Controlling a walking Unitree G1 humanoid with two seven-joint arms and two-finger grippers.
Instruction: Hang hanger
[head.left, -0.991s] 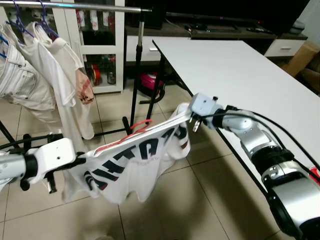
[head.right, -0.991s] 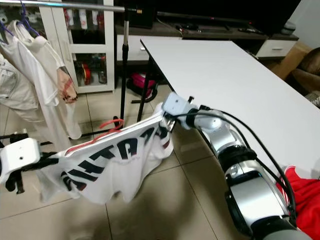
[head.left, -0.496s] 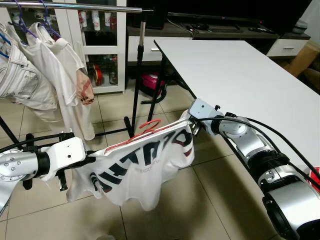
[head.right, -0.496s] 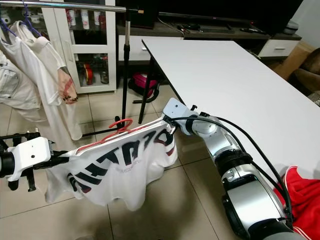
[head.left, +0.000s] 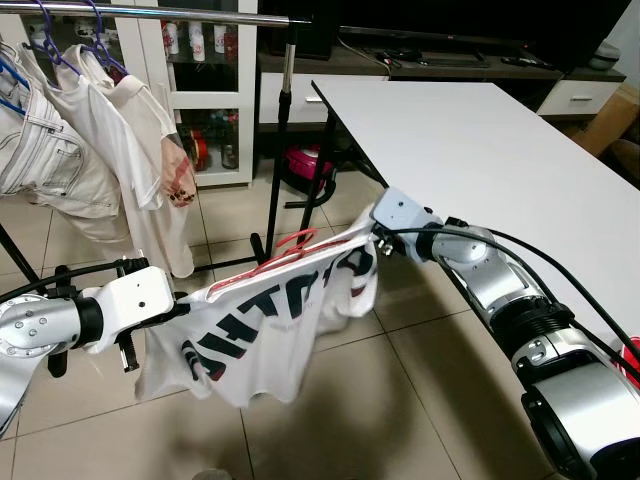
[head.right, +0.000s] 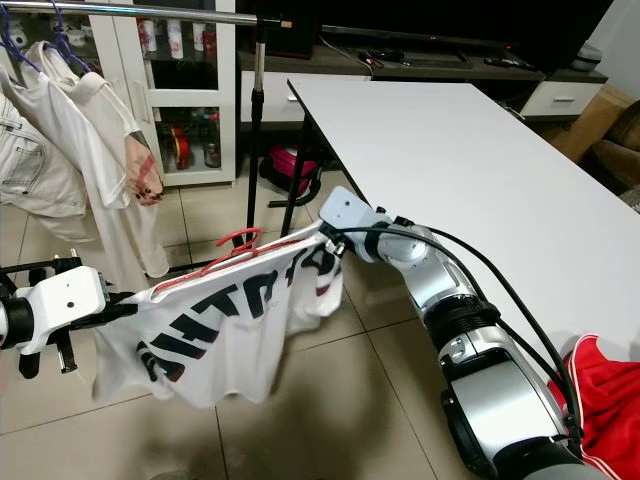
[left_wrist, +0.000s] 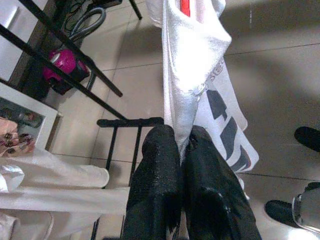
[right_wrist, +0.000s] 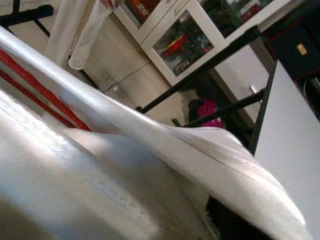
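Note:
A white T-shirt (head.left: 270, 325) with dark lettering hangs on a red hanger (head.left: 290, 250), stretched between my two grippers above the tiled floor. My left gripper (head.left: 180, 312) is shut on the shirt's left shoulder; in the left wrist view its black fingers (left_wrist: 170, 165) pinch the white cloth (left_wrist: 192, 55). My right gripper (head.left: 372, 236) is shut on the shirt's right shoulder, with cloth (right_wrist: 150, 150) and the red hanger (right_wrist: 45, 95) close before its camera. The hanger's hook (head.right: 240, 238) sticks up at the collar. The clothes rail (head.left: 180, 15) runs across the top left, well above the hook.
White garments (head.left: 90, 150) hang on blue hangers at the rail's left end. The rack's black post (head.left: 278, 140) and foot stand behind the shirt. A long white table (head.left: 470, 140) lies on the right. A glass cabinet (head.left: 205, 90) stands behind. Red cloth (head.right: 605, 400) lies at lower right.
Both grippers still hold the shirt, which has barely moved; the rack and its hanging clothes sit a little further right in view.

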